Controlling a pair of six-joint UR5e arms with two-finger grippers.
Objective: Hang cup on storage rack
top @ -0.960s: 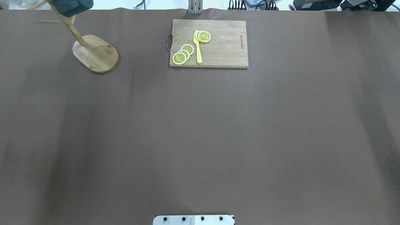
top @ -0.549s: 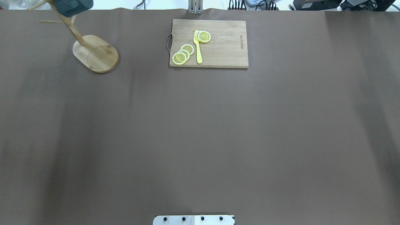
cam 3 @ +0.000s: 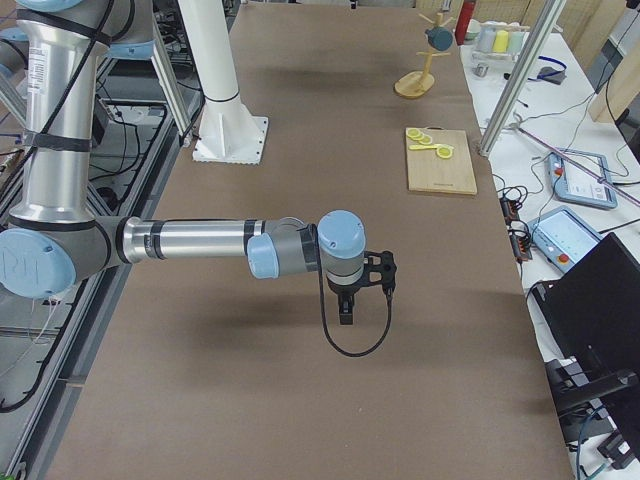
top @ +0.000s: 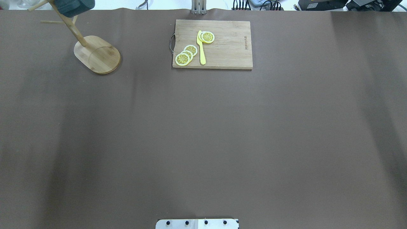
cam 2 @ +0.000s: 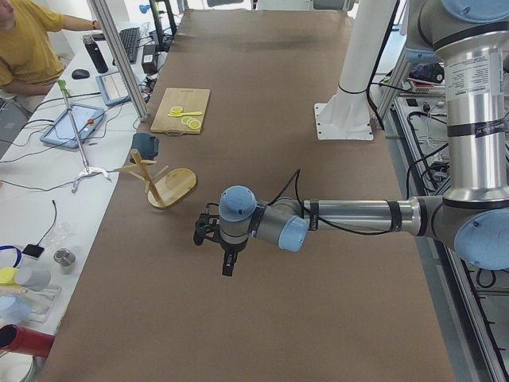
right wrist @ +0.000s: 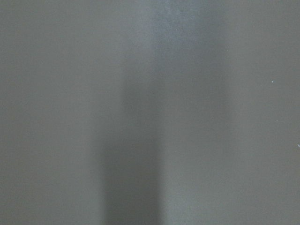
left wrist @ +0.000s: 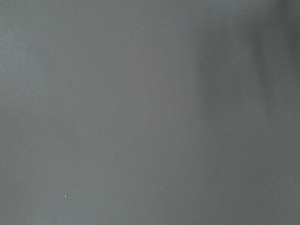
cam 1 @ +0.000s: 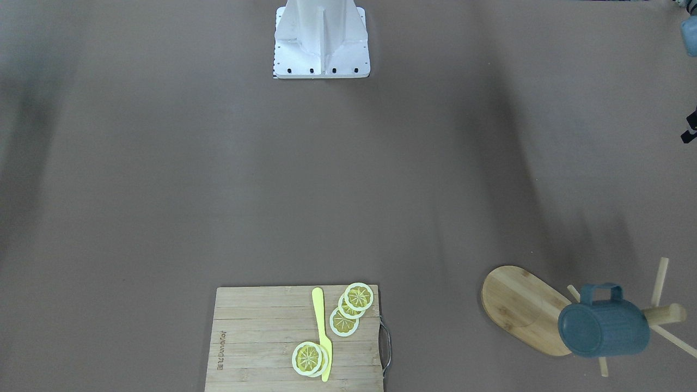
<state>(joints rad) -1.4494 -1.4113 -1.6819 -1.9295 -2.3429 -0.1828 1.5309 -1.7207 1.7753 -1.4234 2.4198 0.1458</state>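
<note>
The dark blue-grey cup [cam 1: 604, 328] hangs by its loop handle on a peg of the bamboo storage rack [cam 1: 523, 307], at the table's far left corner in the overhead view, cup [top: 74, 6] above the rack's oval base [top: 97, 54]. It also shows in the left side view [cam 2: 145, 146]. My left gripper [cam 2: 227, 267] hangs above bare table, well short of the rack [cam 2: 171, 185]. My right gripper [cam 3: 346, 312] hangs above bare table on the other side. Both show only in side views, and both are open. The wrist views show only brown table cover.
A bamboo cutting board [top: 227, 47] with a metal handle lies at the far middle, carrying lemon slices [top: 186, 54] and a yellow knife [top: 201, 47]. The robot's white base [cam 1: 321, 41] stands at the near edge. Operators' desks with devices lie beyond the far edge.
</note>
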